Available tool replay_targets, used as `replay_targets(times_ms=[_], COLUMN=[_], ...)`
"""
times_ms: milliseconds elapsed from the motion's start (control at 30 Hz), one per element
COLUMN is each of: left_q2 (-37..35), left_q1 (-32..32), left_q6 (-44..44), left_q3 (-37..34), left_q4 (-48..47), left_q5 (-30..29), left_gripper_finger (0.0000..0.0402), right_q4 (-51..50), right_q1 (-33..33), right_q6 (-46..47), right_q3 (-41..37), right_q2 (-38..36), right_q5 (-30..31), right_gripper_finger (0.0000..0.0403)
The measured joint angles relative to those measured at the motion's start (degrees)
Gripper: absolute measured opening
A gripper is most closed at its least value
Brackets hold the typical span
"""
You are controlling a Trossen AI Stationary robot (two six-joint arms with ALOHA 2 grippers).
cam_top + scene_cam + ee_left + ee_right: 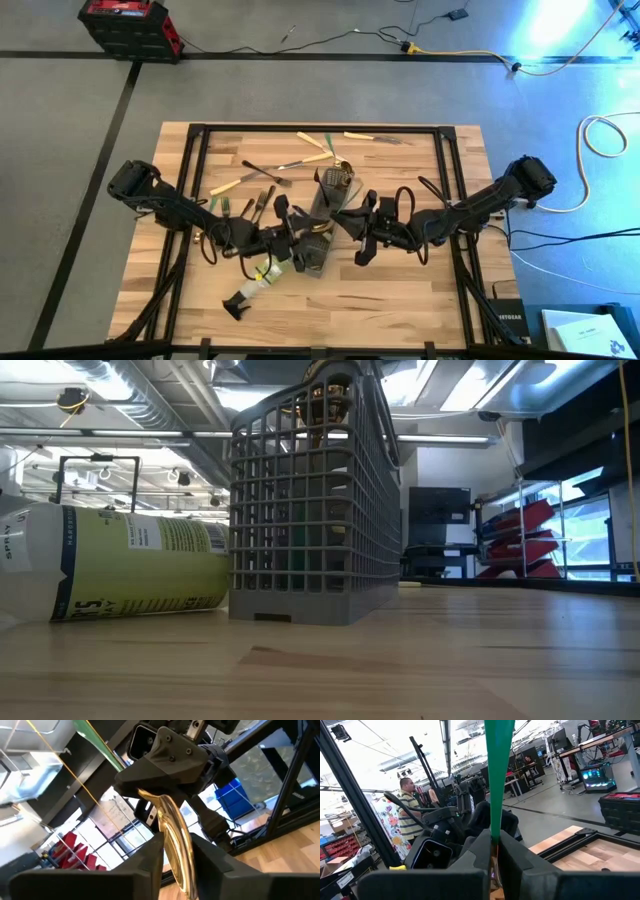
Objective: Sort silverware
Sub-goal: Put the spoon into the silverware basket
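Both grippers meet over the middle of the table beside the grey mesh caddy (318, 250) (310, 510). My left gripper (292, 226) (175, 845) is shut on a gold piece of silverware (175, 827). My right gripper (350, 222) (493, 840) faces it, shut on a green-handled piece (497, 770) (97, 742). Gold pieces (325, 400) stand in the caddy. More silverware lies flat on the far half of the table: cream-handled pieces (225, 187) (315, 140) and dark ones (265, 175). My left gripper pinches the gold piece between its two fingers at its broad curved part (172, 840). The piece sticks out past the fingertips toward the right gripper and is lifted clear of the table. My right gripper pinches the green handle (495, 827) between its two fingers. The handle runs straight on beyond the fingertips and out of the wrist picture. Its other end is hidden between the fingers.
A spray bottle (258, 282) (120, 575) lies on its side by the caddy, toward the table's near-left. A black frame (320, 128) runs around the table's edges. Bare wood shows at the near-right (400, 290). A person (410, 810) stands in the room beyond.
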Motion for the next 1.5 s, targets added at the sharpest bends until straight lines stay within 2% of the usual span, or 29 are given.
replay_targets(times_ms=[133,300,533,700,867,1000,1167,1300,1400,1500], left_q2=[0.00,0.00,-0.32,-0.72,-3.39,-9.73,-16.69,-19.01,-18.70,-16.86], left_q1=[-1.06,-2.15,-2.65,-3.46,-3.55,-2.61,0.55,4.99,8.90,13.58], left_q6=[3.88,7.76,16.16,21.58,25.62,23.46,9.31,-3.36,-14.35,-19.08], left_q3=[0.00,-0.02,-0.02,0.00,0.50,5.52,14.85,28.89,40.73,50.33], left_q4=[0.49,2.81,7.19,10.91,7.92,-5.93,-37.40,-62.97,-82.25,-93.12], left_q5=[-2.44,-4.34,-11.05,-12.51,-14.42,-19.74,-19.91,-19.37,-11.36,-2.80], left_gripper_finger=[0.0013,0.0002,0.0000,0.0000,0.0000,0.0000,0.0000,0.0000,0.0000,0.0000], right_q4=[-0.02,-0.04,0.00,-0.99,-12.55,-23.70,-32.86,-35.45,-35.67,-35.99], right_q1=[0.00,0.02,0.61,2.10,4.59,7.15,9.84,11.15,11.72,11.72], right_q6=[0.00,-0.67,-1.11,-3.11,-4.02,0.16,4.64,6.53,6.60,6.67], right_q3=[0.00,0.04,0.00,0.00,0.00,0.00,0.00,0.00,0.00,0.00], right_q2=[0.00,-0.06,-0.11,-0.44,-2.62,-4.29,-5.80,-6.29,-6.29,-6.28], right_q5=[-0.80,-1.59,-3.57,-3.43,-3.45,-3.47,-3.47,-3.49,-3.54,-4.04], right_gripper_finger=[0.0001,0.0015,0.0096,0.0160,0.0197,0.0201,0.0200,0.0200,0.0200,0.0200])
